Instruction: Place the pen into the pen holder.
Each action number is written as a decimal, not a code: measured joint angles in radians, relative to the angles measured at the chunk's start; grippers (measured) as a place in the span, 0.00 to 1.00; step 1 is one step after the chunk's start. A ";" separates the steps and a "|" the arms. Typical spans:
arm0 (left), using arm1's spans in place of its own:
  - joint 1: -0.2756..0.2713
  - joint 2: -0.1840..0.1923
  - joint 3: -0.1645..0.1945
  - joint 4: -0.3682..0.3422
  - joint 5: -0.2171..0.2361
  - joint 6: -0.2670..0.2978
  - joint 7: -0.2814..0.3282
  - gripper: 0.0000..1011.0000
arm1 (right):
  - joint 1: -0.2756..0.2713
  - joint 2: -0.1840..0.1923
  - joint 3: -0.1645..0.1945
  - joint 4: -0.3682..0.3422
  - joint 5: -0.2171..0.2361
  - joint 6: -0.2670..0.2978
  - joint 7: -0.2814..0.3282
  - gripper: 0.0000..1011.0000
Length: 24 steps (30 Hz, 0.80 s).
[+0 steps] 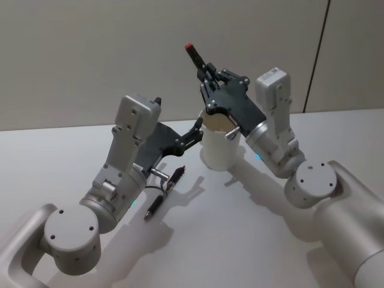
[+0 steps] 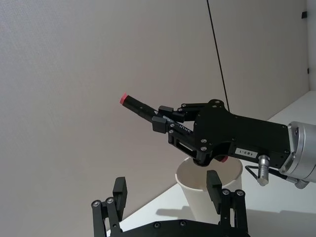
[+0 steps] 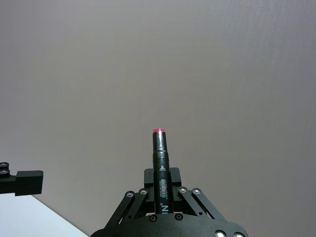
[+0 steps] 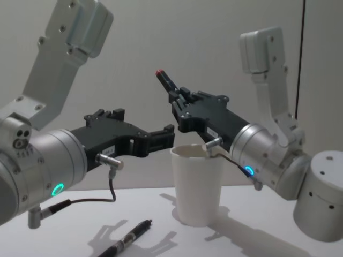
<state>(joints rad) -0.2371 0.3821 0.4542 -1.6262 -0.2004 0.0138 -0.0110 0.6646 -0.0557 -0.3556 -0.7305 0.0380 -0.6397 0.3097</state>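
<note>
My right gripper (image 1: 207,75) is shut on a black pen (image 1: 193,55) with a red end, held tilted with the red end up, right over the mouth of the pen holder (image 1: 219,150), a white paper cup standing on the table. The pen (image 4: 166,81) sticks out above the right gripper (image 4: 179,99), and its lower part is hidden behind the gripper body. My left gripper (image 4: 161,136) is open and holds nothing, level with the cup's rim (image 4: 197,152) on its left side. In the left wrist view its fingers (image 2: 120,190) stand wide apart before the cup (image 2: 207,197).
A second black pen (image 1: 163,193) lies on the white table (image 1: 252,228) in front of the cup, under my left arm, beside a thin cable (image 4: 110,190). A plain wall stands behind the table.
</note>
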 joint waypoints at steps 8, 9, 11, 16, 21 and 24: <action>0.000 0.000 0.000 0.000 0.000 0.000 0.000 0.99 | 0.015 -0.008 -0.001 0.037 0.001 -0.018 0.003 0.17; 0.000 0.000 0.000 0.000 0.000 0.000 0.000 0.99 | 0.016 -0.008 -0.001 0.040 0.001 -0.019 0.003 0.17; 0.000 0.000 0.000 0.000 0.000 0.000 0.000 0.99 | 0.019 -0.010 -0.001 0.048 0.001 -0.023 0.004 0.17; 0.000 0.000 0.000 0.000 0.000 0.000 0.000 0.99 | 0.024 -0.012 -0.002 0.059 0.002 -0.028 0.004 0.28; 0.000 0.000 0.000 0.000 0.000 0.000 0.000 0.99 | 0.027 -0.014 -0.002 0.068 0.002 -0.032 0.005 0.44; 0.000 0.000 0.000 0.000 0.000 0.000 0.000 0.99 | 0.029 -0.014 -0.002 0.071 0.002 -0.033 0.005 0.54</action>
<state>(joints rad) -0.2371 0.3821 0.4542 -1.6262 -0.2004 0.0138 -0.0110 0.6932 -0.0701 -0.3573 -0.6596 0.0401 -0.6726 0.3148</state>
